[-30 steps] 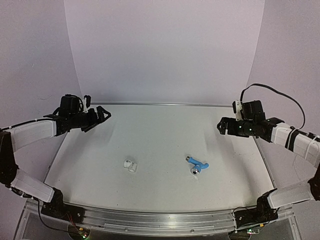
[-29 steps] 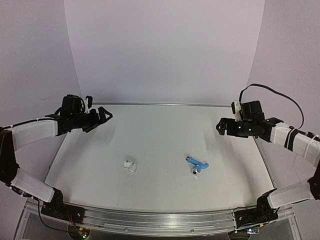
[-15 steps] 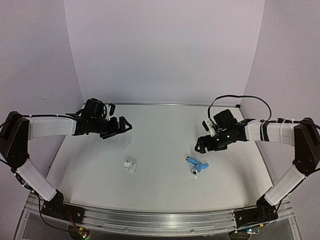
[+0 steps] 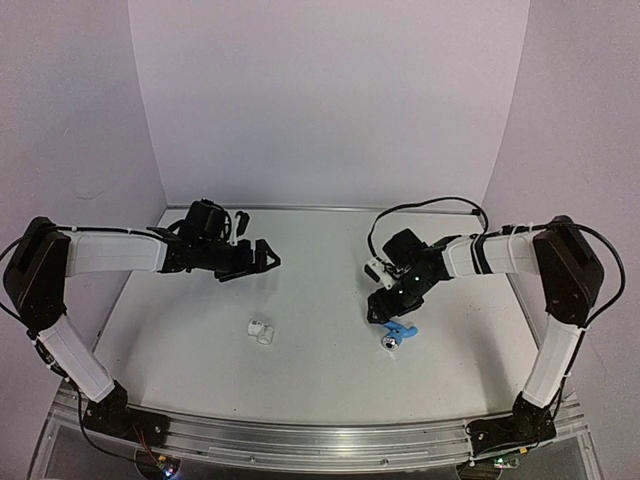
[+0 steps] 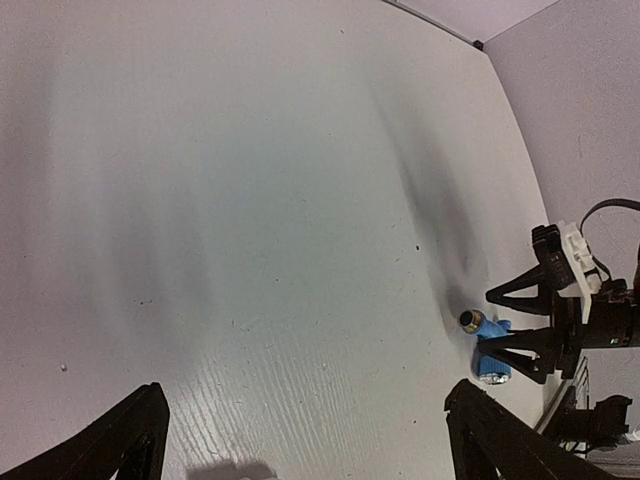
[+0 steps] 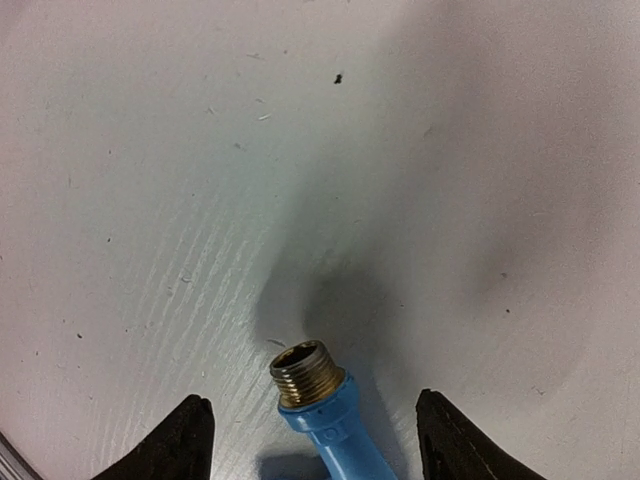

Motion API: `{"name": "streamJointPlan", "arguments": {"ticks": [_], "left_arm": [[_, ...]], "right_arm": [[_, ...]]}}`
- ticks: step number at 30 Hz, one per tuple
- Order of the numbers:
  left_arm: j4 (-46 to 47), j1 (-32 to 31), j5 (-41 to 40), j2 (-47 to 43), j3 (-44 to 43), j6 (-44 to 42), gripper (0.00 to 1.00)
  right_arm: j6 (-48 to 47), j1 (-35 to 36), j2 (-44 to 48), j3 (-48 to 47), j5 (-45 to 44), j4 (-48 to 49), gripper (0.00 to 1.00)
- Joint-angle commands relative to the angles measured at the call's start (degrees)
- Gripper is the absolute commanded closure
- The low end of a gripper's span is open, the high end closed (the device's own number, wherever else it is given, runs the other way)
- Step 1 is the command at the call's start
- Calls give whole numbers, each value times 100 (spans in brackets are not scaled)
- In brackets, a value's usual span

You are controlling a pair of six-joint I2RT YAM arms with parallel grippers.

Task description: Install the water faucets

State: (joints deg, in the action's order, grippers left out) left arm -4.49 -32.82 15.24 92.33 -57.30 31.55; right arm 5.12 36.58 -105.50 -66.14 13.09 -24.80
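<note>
White tabletop (image 4: 320,390) beneath 2 arms. On the left, the left arm (image 4: 110,255): elbow raised at the far left, forearm stretched nearly level toward the middle. On the right, the right arm (image 4: 500,250): elbow high at the far right, forearm reaching inward, wrist tipped down at the end.

Hovering above the tabletop left of centre, the left tool (image 4: 258,262): jaws spread fully wide, nothing between them. Down low over the blue tap (image 4: 402,331), the right tool (image 4: 388,310): jaws partly drawn in, 1 finger (image 6: 185,440) on each side of the tap's metal threaded end, a gap showing on both sides, no grip.

Lying flat on the tabletop right of centre, the blue tap. Lying left of centre, the white pipe fitting (image 4: 260,330), well apart from the tap, nearer the front edge than the left tool, untouched.

Compared with 1 second ago: both arms swung inward from the side edges. The left tool carried from the left edge toward the middle, jaws just as wide. The right tool carried from the right edge down to the tap, jaws narrowed. Tap and fitting in the same places.

Counted: 1 tabletop, 2 arms, 2 tools, 1 blue tap, 1 white pipe fitting.
</note>
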Motion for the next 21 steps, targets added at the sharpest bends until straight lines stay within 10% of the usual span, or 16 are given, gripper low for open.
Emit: {"name": "streamJointPlan", "arguments": {"ticks": [1,21], "left_arm": [[45,-50,-108,26,-231,-31,0],[-39,-137,-262,-92,-258,-62,0]], "right_arm": [[-152,107,-156,-185,-268,-246,33],[149,462,-603,-432,-837,-255,56]]}}
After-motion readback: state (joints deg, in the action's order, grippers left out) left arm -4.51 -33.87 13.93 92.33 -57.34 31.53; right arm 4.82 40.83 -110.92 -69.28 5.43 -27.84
